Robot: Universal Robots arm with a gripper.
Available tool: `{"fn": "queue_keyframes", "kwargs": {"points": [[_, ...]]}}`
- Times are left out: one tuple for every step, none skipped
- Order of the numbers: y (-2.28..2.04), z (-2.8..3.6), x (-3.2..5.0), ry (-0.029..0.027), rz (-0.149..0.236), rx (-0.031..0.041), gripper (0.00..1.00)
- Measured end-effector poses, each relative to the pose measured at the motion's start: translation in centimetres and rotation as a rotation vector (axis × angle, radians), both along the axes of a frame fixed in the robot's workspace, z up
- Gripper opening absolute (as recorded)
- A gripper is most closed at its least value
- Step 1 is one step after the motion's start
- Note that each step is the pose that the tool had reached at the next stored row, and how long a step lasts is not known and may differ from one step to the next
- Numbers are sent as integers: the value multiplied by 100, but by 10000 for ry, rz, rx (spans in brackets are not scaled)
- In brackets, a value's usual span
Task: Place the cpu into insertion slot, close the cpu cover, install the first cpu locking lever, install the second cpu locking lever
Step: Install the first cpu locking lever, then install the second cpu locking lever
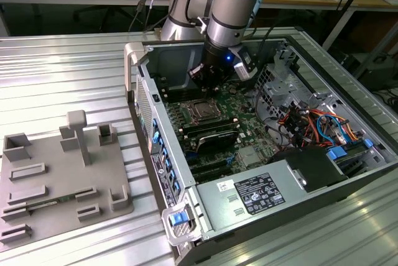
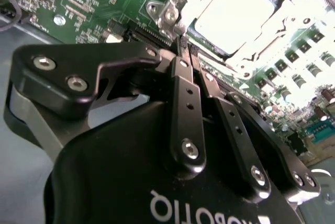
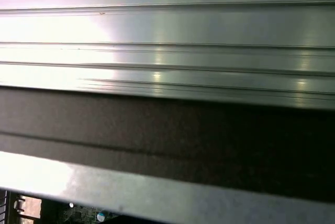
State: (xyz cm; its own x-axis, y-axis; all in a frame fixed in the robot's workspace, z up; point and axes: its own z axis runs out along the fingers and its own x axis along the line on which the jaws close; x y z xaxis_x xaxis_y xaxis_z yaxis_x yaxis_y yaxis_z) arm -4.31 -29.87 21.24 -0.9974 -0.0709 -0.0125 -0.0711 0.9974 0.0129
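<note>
One cpu (image 2: 235, 12) already lies in the insertion slot (image 1: 200, 111) under the closed cpu cover (image 2: 175, 9), and my gripper (image 2: 184, 51), jaws nearly closed and most likely holding something thin, hangs just beside the slot's edge, probably for a lever.

green motherboard (image 1: 230, 132), silvery cpu cover (image 2: 293, 22), pale bright cpu (image 2: 235, 12), black gripper (image 2: 183, 51), grey ribbed table (image 1: 62, 73), blue case latch (image 1: 180, 219).

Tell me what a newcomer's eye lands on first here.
First, the arm's gripper, reaching down into the open computer case, just above the green motherboard. Next, in the second wrist view, the cpu gleaming inside the cpu cover, beyond the black fingers, which nearly meet at their tips.
</note>
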Motion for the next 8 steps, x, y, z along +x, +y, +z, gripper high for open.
{"fn": "queue_keyframes", "kwargs": {"points": [[0,0,0,0,0,1,15],[0,1,0,0,0,0,15],[0,3,0,2,0,-1,15],[0,6,0,1,0,-1,15],[0,6,0,2,0,-1,15],[0,6,0,1,0,-1,15],[-1,7,0,2,1,-2,15],[-3,8,0,3,1,-5,15]]}}
